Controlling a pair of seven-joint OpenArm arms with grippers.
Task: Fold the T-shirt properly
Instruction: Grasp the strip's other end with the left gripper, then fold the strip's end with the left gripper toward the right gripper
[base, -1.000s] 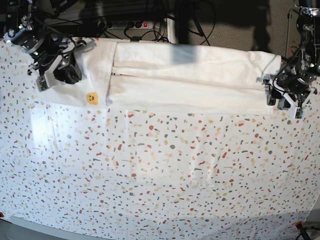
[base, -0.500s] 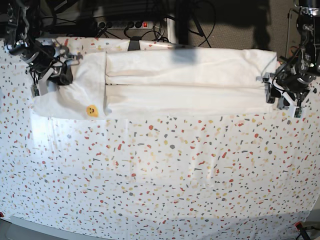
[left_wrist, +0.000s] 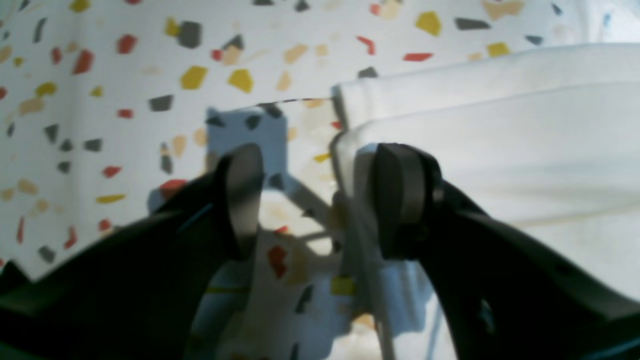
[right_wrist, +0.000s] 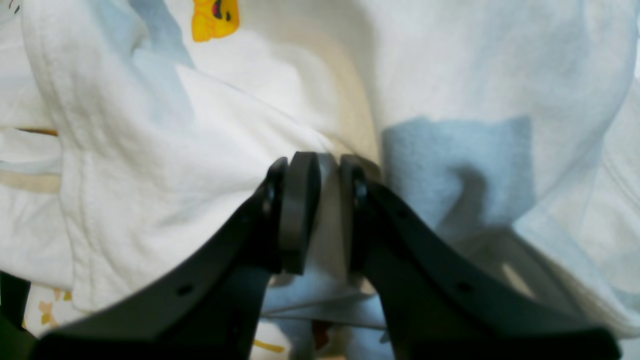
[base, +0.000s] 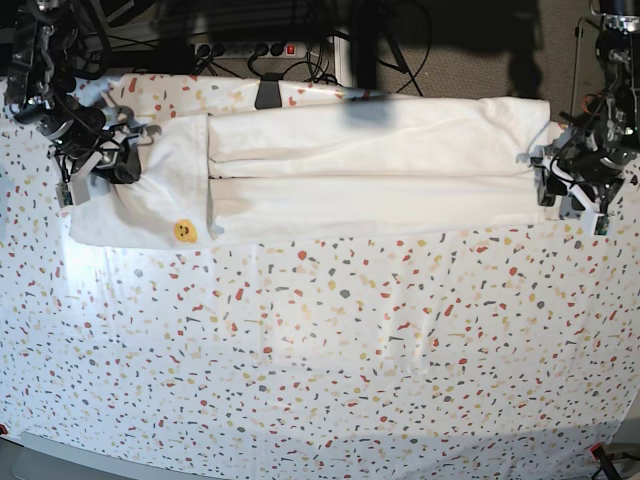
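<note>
- The T-shirt (base: 370, 165) lies folded into a long white band across the far side of the table, running from about 9 o'clock to 3 o'clock in the upper part of the base view.
- It rests on a speckled tablecloth (base: 320, 340) flecked with red, yellow and grey, which covers the whole table.
- A lengthwise fold line runs along the middle of the band, and at its 9 o'clock end a wider flap of cloth spreads out.
- On that flap, at 9 o'clock in the base view, sits a small yellow smiley print (base: 184, 230); the right wrist view shows it again at 11 o'clock (right_wrist: 214, 19).
- The right gripper (right_wrist: 322, 172) is at the shirt's 9 o'clock end, its jaws drawn nearly together with a pinch of white cloth between them.
- In the base view that gripper (base: 100, 165) sits on the upper edge of the flap.
- The left gripper (left_wrist: 320, 200) is at the shirt's 3 o'clock end with its jaws spread apart.
- One finger (left_wrist: 400, 200) lies against the folded hem of the shirt (left_wrist: 500, 150); the other (left_wrist: 242, 195) hangs over bare tablecloth (left_wrist: 150, 75).
- A power strip (base: 255, 48) with a red switch lies behind the table at 12 o'clock, among dark cables.
</note>
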